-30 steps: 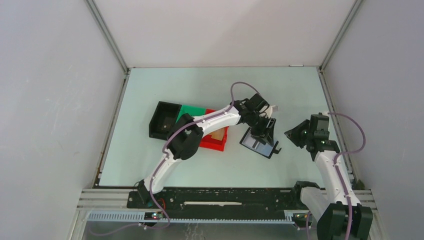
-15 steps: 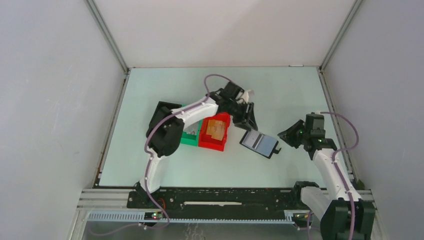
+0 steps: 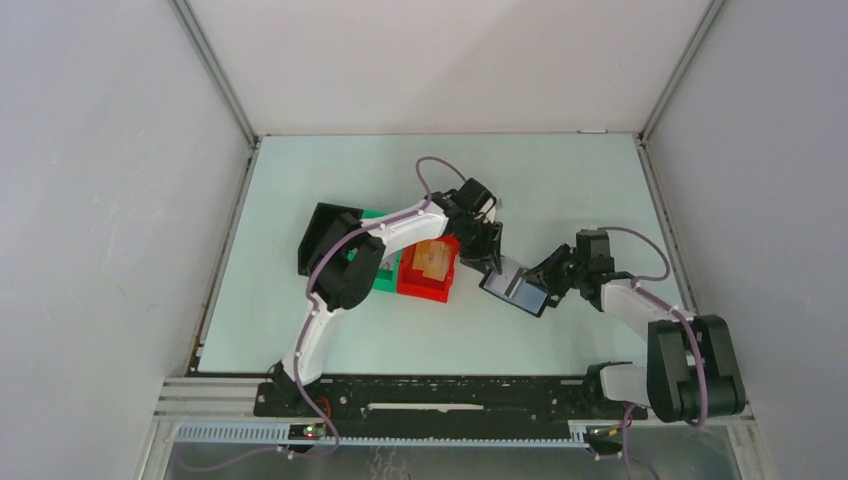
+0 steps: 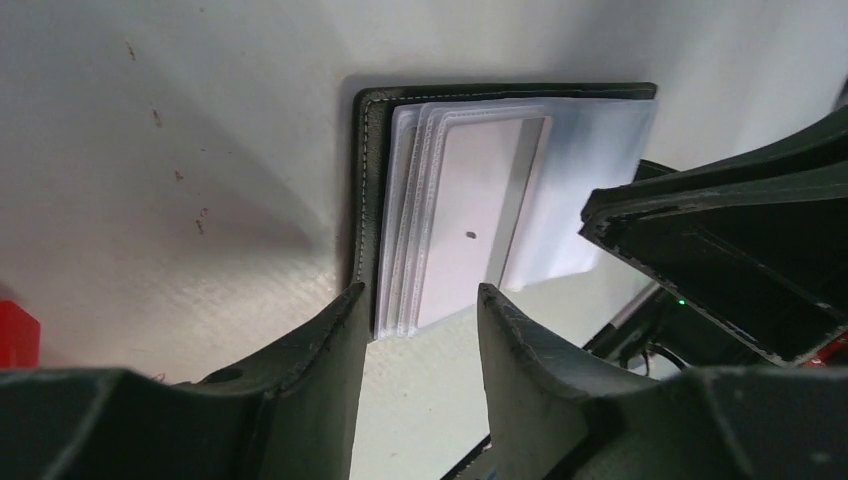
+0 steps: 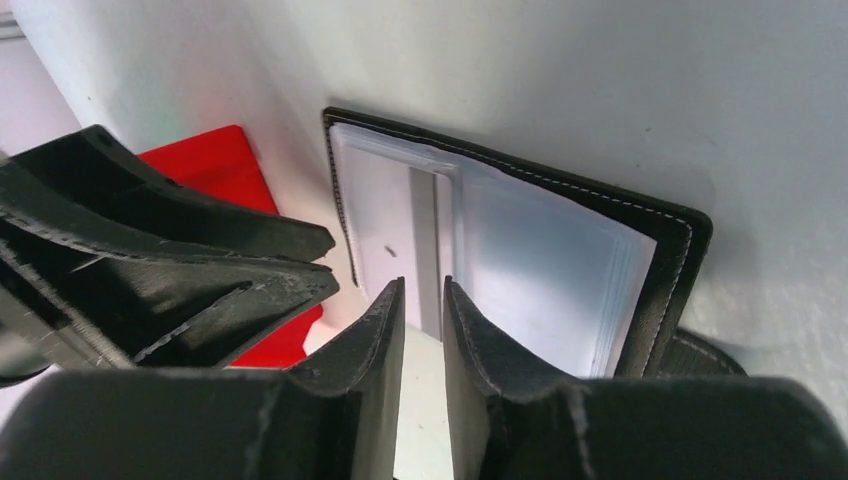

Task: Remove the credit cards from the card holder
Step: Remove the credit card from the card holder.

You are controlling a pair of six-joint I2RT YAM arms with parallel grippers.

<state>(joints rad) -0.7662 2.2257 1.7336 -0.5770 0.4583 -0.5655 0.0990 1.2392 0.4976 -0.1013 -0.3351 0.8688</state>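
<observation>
— How do the 2 arms stand?
— The left arm [image 3: 380, 235] reaches far forward, elbow bent, with the left gripper [image 3: 487, 255] pointing down, jaws parted. The right arm [image 3: 630, 300] stretches low toward it.
— And the right gripper [image 3: 548, 275]?
— Jaws a narrow slit apart, close to the left one.

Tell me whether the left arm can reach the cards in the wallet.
Probably yes: the left tool hangs open over the cards' edge in the open wallet, nothing between; the right tool crowds the other side.

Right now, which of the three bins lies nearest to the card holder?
The red bin, beside the card holder; the green bin and black bin lie farther left.
</observation>
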